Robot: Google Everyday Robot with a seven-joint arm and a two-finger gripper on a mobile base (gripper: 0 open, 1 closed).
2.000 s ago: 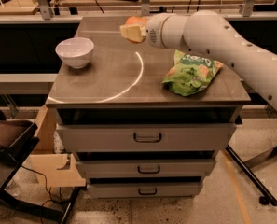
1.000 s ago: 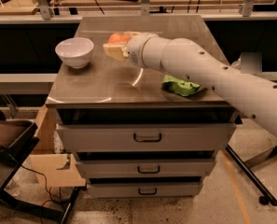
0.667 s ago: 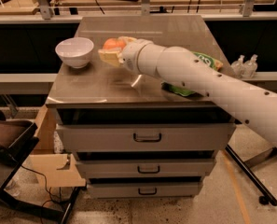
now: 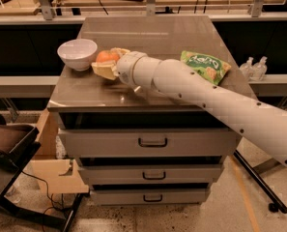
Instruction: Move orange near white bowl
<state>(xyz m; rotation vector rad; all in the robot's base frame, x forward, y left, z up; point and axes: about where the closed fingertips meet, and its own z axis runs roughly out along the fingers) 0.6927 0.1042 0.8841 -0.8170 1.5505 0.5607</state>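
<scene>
The white bowl point(image 4: 78, 53) stands near the left edge of the cabinet top. The orange point(image 4: 107, 56) sits between the cream fingers of my gripper point(image 4: 107, 62), just right of the bowl and low over the surface. The gripper is shut on the orange. My white arm reaches in from the lower right across the cabinet top. I cannot tell whether the orange touches the surface.
A green snack bag point(image 4: 206, 65) lies on the right of the grey cabinet top point(image 4: 152, 33). Three drawers front the cabinet below. Two small bottles point(image 4: 253, 67) stand to the right. A cardboard box point(image 4: 51, 168) sits on the floor at left.
My gripper has carried the orange from the back middle of the cabinet top leftward and forward, down to a spot right beside the white bowl.
</scene>
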